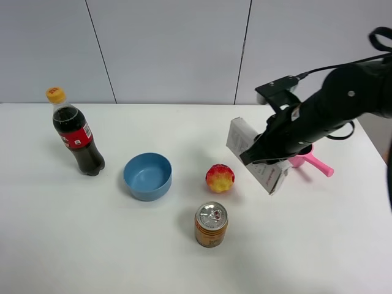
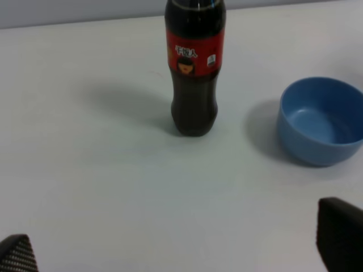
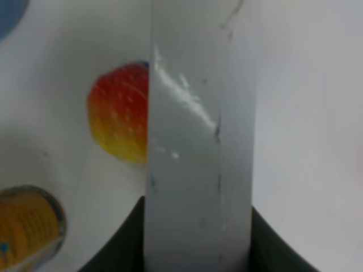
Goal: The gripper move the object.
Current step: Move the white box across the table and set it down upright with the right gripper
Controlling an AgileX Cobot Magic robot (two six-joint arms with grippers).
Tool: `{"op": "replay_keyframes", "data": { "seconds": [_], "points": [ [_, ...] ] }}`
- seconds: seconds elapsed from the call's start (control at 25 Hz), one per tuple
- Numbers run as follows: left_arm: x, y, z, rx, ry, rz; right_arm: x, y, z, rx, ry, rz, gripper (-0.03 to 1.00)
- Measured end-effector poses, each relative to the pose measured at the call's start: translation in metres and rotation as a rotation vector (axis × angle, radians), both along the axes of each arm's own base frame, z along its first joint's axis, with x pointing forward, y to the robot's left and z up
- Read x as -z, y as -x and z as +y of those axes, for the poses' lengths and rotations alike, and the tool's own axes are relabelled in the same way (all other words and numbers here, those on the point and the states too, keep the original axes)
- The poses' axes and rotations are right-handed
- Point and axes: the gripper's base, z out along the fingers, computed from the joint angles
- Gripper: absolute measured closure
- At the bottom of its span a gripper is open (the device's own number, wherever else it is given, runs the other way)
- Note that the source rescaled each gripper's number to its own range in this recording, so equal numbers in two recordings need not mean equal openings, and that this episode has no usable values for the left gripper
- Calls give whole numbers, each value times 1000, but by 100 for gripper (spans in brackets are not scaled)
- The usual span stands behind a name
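Observation:
The white box point(image 1: 257, 156) with fine print is held in my right gripper point(image 1: 263, 153), a black claw on a dark arm, lifted off the table at the right, tilted. In the right wrist view the box point(image 3: 201, 141) fills the middle, clamped between the two black fingers point(image 3: 127, 238). Below it lie the red-yellow apple point(image 3: 119, 113) and the orange can point(image 3: 28, 226). My left gripper point(image 2: 181, 249) shows two black fingertips point(image 2: 340, 226) spread wide apart, empty, above the table near the cola bottle point(image 2: 194, 62).
A cola bottle point(image 1: 76, 131) stands at the left, a blue bowl point(image 1: 147, 176) in the middle, an apple point(image 1: 220, 178) and an orange can point(image 1: 211, 225) to its right. A pink saucepan point(image 1: 312, 161) sits behind the right arm.

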Motion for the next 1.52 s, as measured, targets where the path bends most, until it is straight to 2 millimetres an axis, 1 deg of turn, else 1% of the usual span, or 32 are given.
{"op": "replay_keyframes", "data": {
  "seconds": [0.08,0.2,0.32,0.44,0.52,0.68,0.76,0.92,1.04,1.2,1.4,1.44,1.52],
  "points": [
    [0,0,0,0,0,0,-6,8,-17,42,-9,-23,96],
    [0,0,0,0,0,0,-16,14,-45,78,10,-47,96],
    [0,0,0,0,0,0,-20,18,-64,37,72,-30,96],
    [0,0,0,0,0,0,-18,19,-75,7,112,-15,96],
    [0,0,0,0,0,0,-11,21,-87,-11,145,-3,96],
    [0,0,0,0,0,0,-4,17,-100,7,168,-23,96],
    [0,0,0,0,0,0,2,11,-102,11,176,-30,96],
    [0,0,0,0,0,0,28,-2,-102,4,191,35,96],
    [0,0,0,0,0,0,40,-9,-100,15,182,41,96],
    [0,0,0,0,0,0,47,-15,-100,10,183,27,96],
    [0,0,0,0,0,0,53,-16,-98,-18,184,44,95],
    [0,0,0,0,0,0,53,-16,-98,-25,184,42,91],
    [0,0,0,0,0,0,53,-17,-98,-34,184,32,74]
  ]
}}
